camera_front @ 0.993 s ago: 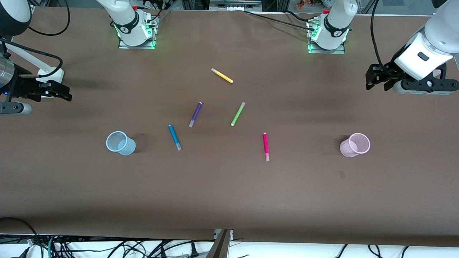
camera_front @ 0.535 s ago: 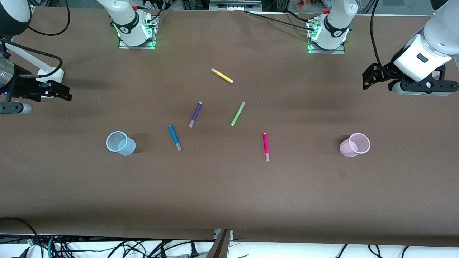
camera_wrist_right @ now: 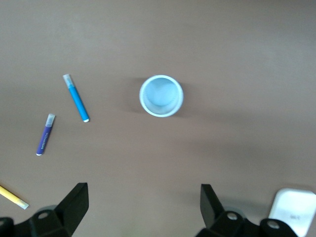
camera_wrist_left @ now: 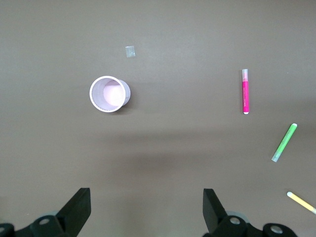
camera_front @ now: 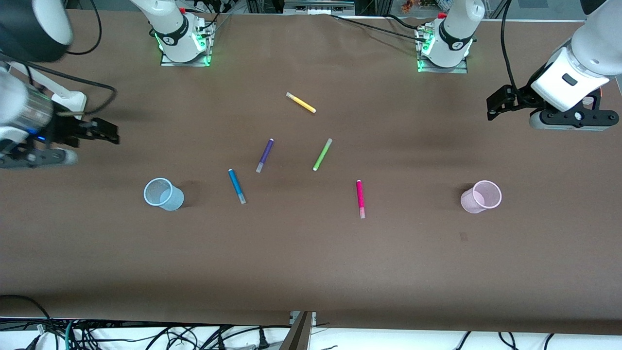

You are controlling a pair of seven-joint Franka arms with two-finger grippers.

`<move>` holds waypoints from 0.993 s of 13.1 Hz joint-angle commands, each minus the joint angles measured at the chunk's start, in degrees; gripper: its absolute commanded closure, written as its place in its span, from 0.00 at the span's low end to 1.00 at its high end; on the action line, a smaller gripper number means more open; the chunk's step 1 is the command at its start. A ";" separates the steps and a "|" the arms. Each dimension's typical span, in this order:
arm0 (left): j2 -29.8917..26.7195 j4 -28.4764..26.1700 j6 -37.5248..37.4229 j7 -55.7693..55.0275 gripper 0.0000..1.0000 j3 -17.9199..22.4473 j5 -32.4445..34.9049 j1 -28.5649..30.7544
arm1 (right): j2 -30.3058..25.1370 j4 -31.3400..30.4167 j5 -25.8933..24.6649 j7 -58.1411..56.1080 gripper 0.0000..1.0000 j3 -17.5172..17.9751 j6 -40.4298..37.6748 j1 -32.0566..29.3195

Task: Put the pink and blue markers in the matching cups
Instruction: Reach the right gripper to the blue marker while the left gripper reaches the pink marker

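Wrist views: both spread jaws apart from pink cup (camera_wrist_left: 110, 94) and blue cup (camera_wrist_right: 161, 96).

light: even, overhead | shadows: soft | blur: right arm (camera_front: 29, 121)

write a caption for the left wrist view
Open left pincer above the table, with pink cup and pink marker lying apart.

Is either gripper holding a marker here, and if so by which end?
Neither. The left gripper and right gripper are open and empty above the table.
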 commanded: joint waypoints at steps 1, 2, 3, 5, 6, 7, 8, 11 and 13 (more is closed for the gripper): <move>2.55 1.43 1.73 -2.24 0.00 -1.84 -1.31 -0.35 | 3.69 0.42 0.75 0.25 0.00 -0.03 3.22 3.18; 3.69 1.52 2.70 -3.81 0.00 -2.63 -1.31 -0.35 | 5.89 0.43 0.66 -0.10 0.00 -0.03 4.63 4.75; 4.92 1.52 4.19 -5.74 0.00 -3.94 -1.66 -0.35 | 8.34 0.43 0.22 -0.19 0.00 -0.03 5.95 6.60; 8.34 1.43 7.96 -10.92 0.00 -6.67 -3.85 -0.44 | 12.22 0.34 0.13 -0.28 0.00 -0.03 9.46 8.19; 10.54 1.43 10.50 -13.21 0.00 -8.59 -3.86 -0.44 | 14.06 0.34 0.31 -0.28 0.00 -0.03 11.39 8.63; 12.73 1.43 13.05 -14.36 0.00 -9.92 -3.60 -0.44 | 15.65 0.25 0.39 -0.10 0.00 -0.03 13.50 8.90; 14.93 1.43 15.69 -15.07 0.00 -10.80 -3.42 -0.44 | 17.32 0.25 0.40 -0.28 0.00 -0.03 15.87 9.60; 21.79 1.34 22.46 -15.69 0.00 -11.52 -3.16 -2.27 | 22.42 -0.10 0.22 -0.19 0.00 -0.03 24.04 11.70; 25.39 0.91 26.51 -17.26 0.00 -11.43 -2.81 -4.21 | 25.67 -0.36 0.13 0.42 0.00 -0.12 29.05 13.81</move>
